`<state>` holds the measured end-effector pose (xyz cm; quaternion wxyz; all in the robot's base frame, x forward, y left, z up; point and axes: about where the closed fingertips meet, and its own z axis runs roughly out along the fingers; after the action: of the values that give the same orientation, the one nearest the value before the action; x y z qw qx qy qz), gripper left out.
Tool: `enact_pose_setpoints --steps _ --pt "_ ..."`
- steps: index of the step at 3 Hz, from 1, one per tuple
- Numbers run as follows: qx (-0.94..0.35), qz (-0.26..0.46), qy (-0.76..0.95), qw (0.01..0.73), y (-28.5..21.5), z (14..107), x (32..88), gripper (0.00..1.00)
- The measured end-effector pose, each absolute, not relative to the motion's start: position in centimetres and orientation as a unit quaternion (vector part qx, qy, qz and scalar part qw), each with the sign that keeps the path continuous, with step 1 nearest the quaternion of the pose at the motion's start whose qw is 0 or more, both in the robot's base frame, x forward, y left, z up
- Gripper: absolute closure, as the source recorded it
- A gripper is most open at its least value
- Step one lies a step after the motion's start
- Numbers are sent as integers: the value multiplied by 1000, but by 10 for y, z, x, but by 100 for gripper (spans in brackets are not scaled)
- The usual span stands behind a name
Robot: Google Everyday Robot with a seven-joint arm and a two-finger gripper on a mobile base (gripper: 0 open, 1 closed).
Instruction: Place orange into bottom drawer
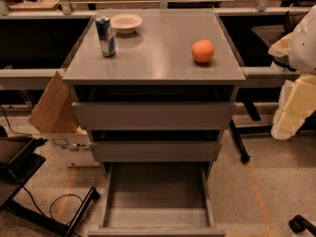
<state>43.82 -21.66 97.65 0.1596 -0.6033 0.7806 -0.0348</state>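
Note:
The orange [203, 51] sits on the grey cabinet top [163, 58], toward its right side. The bottom drawer [156, 216] is pulled out toward me, and its flat floor holds nothing. My gripper [292, 107] hangs at the right edge of the view, beside the cabinet and above the level of its top, well to the right of the orange. It holds nothing that I can see.
A blue drink can [105, 36] and a shallow cream bowl [126, 23] stand at the back left of the top. Two other grey drawer fronts [153, 115] sit above the open one. A cardboard box [59, 117] leans at the cabinet's left. Cables lie on the floor.

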Motion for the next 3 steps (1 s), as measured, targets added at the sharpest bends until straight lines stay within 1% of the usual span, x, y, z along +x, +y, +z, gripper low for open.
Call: enact_pose_setpoints --steps 1,2,3 --pt "-603 -35 781 160 -217 977 438 0" --pt "-600 -36 780 174 -216 976 446 0" --pt "-605 -42 766 215 -216 975 494 0"
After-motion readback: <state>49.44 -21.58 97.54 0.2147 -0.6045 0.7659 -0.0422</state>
